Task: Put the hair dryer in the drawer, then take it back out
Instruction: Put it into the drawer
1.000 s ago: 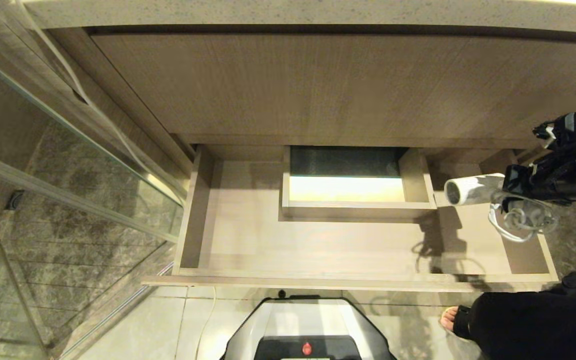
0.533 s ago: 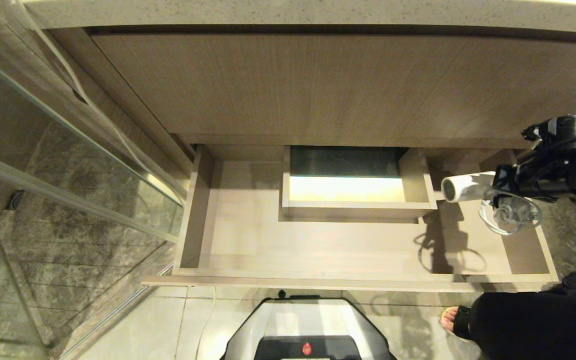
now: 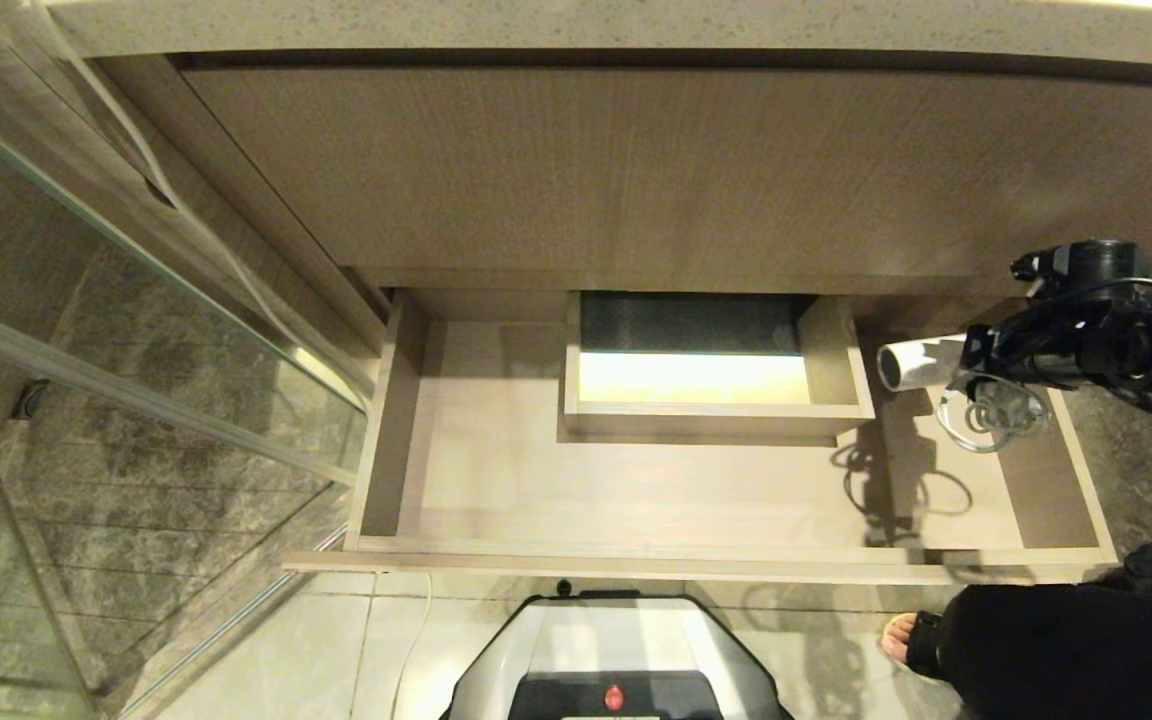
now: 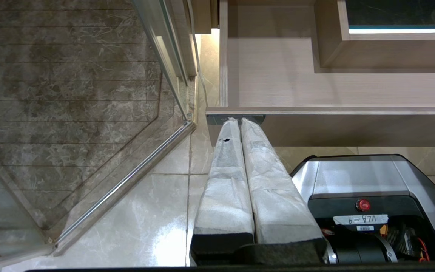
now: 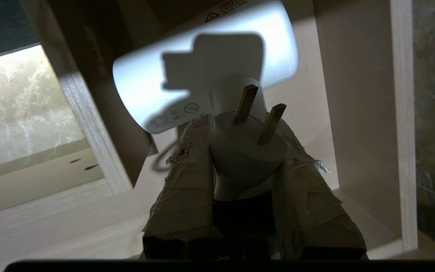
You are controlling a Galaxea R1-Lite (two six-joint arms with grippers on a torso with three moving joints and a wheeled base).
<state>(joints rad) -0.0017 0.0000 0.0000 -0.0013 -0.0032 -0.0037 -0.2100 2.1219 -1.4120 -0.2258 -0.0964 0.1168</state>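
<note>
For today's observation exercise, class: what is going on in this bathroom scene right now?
A robot's right pincer is carrying a white hair dryer over the right end of an open wooden drawer. Its fingers are clamped around the dryer's handle, with the barrel ahead of them and the coiled cord dangling beneath. The left pincer is shut and idle near the drawer's front edge. A person stands nearby.

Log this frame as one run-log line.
right gripper: shut on hair dryer | over drawer right end, not set down | cord dangling | left gripper: shut, parked by drawer front
</note>
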